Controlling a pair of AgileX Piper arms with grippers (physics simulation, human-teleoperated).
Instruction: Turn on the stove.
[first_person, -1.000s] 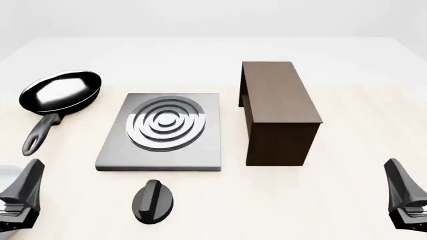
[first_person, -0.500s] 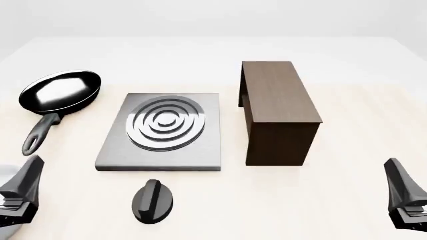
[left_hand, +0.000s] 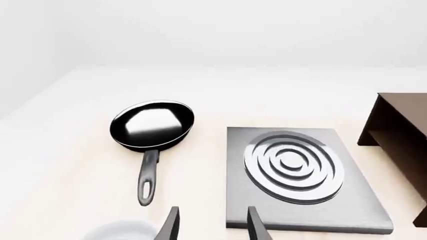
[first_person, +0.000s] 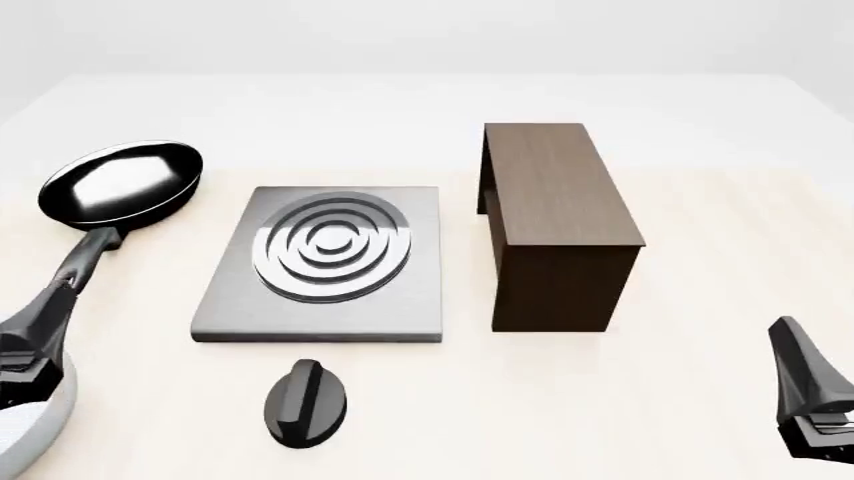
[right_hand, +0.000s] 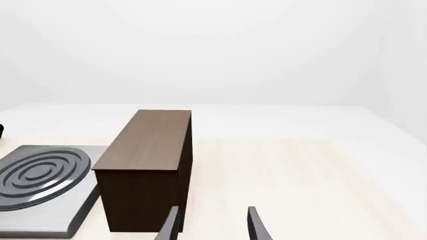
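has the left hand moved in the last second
Yes. In the front view the left hand has risen toward the frying pan handle, now overlapping its tip; the knob stayed put.

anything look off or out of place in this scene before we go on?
One oddity: the knob lies loose on the table, apart from the stove and just in front of its near edge, not mounted on it. The frying pan sits beside the stove, not on the burner. The wooden box stands upright. Nothing spilled or damaged.

both pincers cut off by frame edges.
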